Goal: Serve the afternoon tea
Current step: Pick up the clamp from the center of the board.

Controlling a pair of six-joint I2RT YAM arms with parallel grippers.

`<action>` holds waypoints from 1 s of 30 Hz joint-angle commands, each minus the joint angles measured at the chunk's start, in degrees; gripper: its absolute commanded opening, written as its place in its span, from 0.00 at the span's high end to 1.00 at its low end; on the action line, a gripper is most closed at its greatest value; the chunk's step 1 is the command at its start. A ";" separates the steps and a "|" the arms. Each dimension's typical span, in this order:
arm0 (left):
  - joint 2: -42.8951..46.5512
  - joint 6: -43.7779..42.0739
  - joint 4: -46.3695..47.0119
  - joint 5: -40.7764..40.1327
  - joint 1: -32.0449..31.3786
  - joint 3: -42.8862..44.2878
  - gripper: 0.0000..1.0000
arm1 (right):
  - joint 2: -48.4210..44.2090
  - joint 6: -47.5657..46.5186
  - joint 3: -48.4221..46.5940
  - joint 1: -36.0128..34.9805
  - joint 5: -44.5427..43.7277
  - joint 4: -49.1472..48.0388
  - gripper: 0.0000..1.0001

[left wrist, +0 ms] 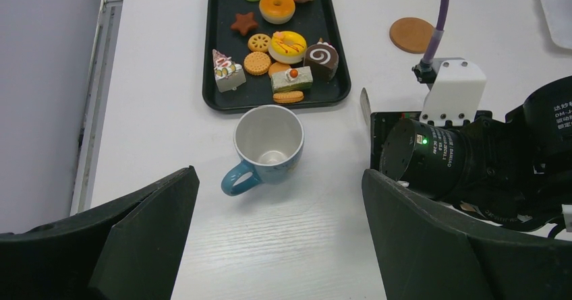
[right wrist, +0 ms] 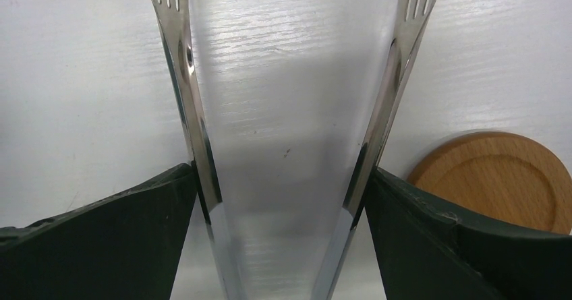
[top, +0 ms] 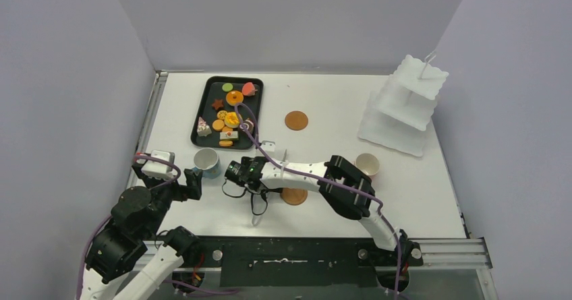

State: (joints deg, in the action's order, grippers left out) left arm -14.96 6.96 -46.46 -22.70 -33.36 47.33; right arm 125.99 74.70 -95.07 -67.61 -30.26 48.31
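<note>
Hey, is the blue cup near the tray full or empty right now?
Empty. The left wrist view looks into the upright blue cup and shows only its bare white inside.

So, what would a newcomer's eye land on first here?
The black tray packed with bright pastries at the table's far left, with the blue cup just in front of it. Then the right gripper closing on metal tongs over bare table, beside a coaster. A white tiered stand fills the far right corner.
</note>
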 commanded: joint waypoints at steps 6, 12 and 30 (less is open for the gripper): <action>0.29 -0.59 3.79 0.27 0.32 0.39 0.09 | -0.79 -4.00 0.46 -0.18 -0.68 -0.16 0.11; 0.05 -0.51 3.37 0.46 0.31 0.39 0.09 | -4.86 -14.67 1.35 1.84 -1.03 -3.46 0.16; 0.14 -0.54 3.66 0.33 0.32 0.03 0.09 | -16.35 -28.55 8.38 2.61 6.61 -11.49 0.27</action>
State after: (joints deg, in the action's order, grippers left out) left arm -14.96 6.96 -46.44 -22.46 -33.28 47.18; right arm 116.14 51.64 -87.74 -65.95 -25.89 41.41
